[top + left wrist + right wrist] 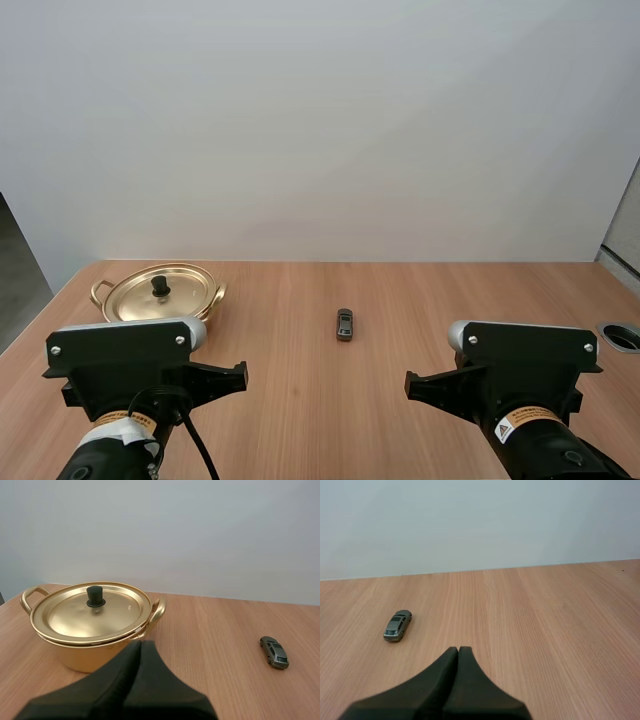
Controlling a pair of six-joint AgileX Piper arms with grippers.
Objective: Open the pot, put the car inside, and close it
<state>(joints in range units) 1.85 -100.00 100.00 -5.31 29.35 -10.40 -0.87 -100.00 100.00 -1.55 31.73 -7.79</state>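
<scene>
Hanging clenched on nothing, left claw (140, 643) and right claw (458, 649) over the bench (555, 630).
Lidded gold pot (75, 657) stands before the left; grey car (397, 626) lies well apart, mid-bench; right arm's sticker (505, 430) unreadable.

Three forward-facing views, common car (344, 324)

Lidded pot (90, 630), car (274, 652) well apart.

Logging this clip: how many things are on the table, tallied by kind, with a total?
pot: 1
lid, sitting on the pot: 1
toy car: 1
Total: 3
</scene>
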